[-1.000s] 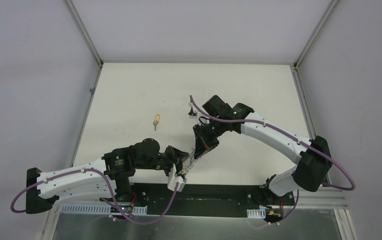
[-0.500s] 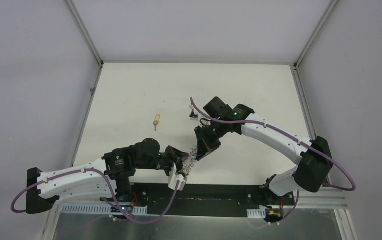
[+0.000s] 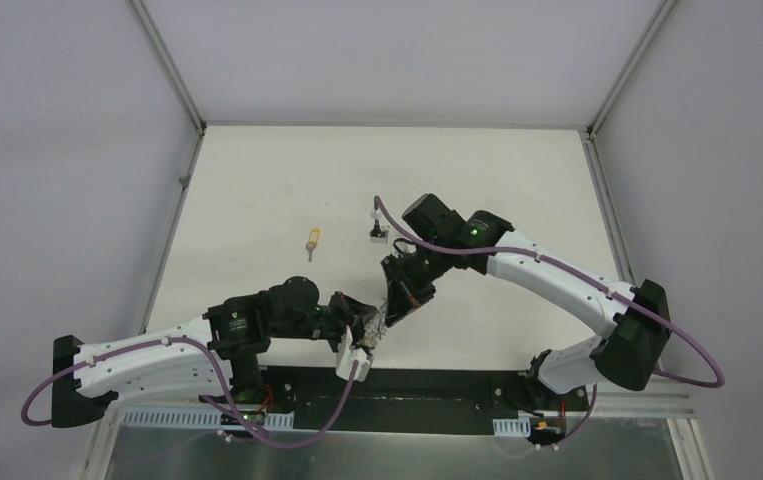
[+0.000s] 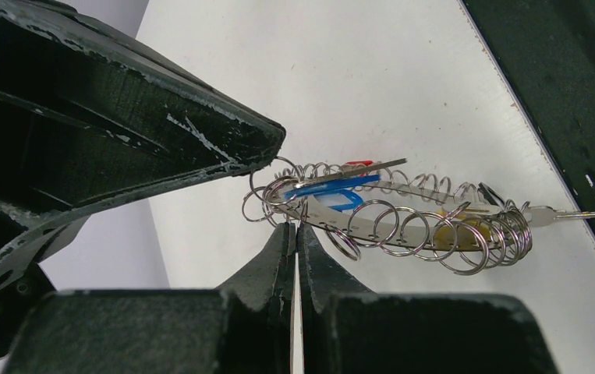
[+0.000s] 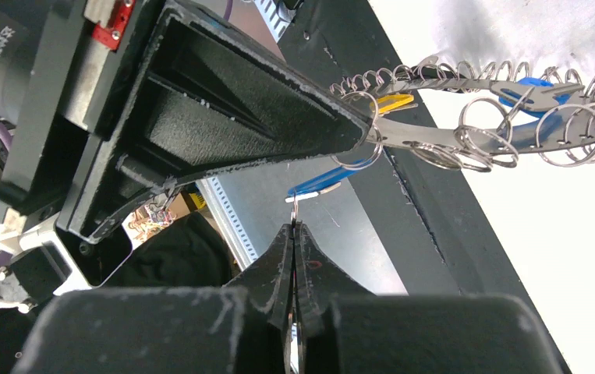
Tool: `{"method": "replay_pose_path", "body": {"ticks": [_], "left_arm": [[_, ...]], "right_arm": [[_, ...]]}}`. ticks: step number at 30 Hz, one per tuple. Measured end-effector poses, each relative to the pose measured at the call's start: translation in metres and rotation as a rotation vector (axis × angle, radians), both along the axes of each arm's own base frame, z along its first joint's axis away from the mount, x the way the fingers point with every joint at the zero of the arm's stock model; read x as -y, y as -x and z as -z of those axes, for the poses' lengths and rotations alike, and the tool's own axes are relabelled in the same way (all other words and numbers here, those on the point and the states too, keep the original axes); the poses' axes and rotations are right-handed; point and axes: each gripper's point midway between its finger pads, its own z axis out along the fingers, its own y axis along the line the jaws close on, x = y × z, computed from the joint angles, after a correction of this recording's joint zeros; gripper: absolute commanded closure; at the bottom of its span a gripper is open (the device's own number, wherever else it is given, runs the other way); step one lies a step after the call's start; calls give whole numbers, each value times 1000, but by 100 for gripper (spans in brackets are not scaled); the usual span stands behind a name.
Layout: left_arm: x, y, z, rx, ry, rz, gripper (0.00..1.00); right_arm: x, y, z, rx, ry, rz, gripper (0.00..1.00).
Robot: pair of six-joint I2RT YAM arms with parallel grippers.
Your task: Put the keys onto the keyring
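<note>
Your left gripper is closed tight. Its fingertips pinch a coil at the left end of the keyring. From the tips the keyring stretches to the right, across the middle of the left wrist view, with the white table behind it. Inside the coils you see a red key head on the top, a yellow key head near the right end, and a silver key blade that sticks out to the right.

Your right gripper is closed too. A thin metal stem comes out of its tips and joins a blue key just above them, so it seems to hold this key by the stem.

Each wrist view is half blocked. The black body of the other gripper fills the upper left of the frame and hides what is behind it. In the left wrist view the tip of the right gripper touches the first coil of the keyring.

In the top view the two grippers meet nose to nose in the lower centre of the frame, near the black strip at the bottom edge of the table. The keyring between them is too small to read there. One yellow key lies alone on the table, up and left of the grippers, well apart. A purple cable loops over the wrist of the right arm.
</note>
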Motion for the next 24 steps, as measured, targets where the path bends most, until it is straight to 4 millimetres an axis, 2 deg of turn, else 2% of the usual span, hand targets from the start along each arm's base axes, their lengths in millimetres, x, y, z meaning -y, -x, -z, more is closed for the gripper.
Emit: {"method": "replay_pose_path", "body": {"ticks": [12,24], "left_arm": [[1,2,0,0,0,6,100],[1,2,0,0,0,7,100]], "right_arm": [[-7,-9,18,-9,65,18,100],[-1,-16,25,-15,116,63,100]]}}
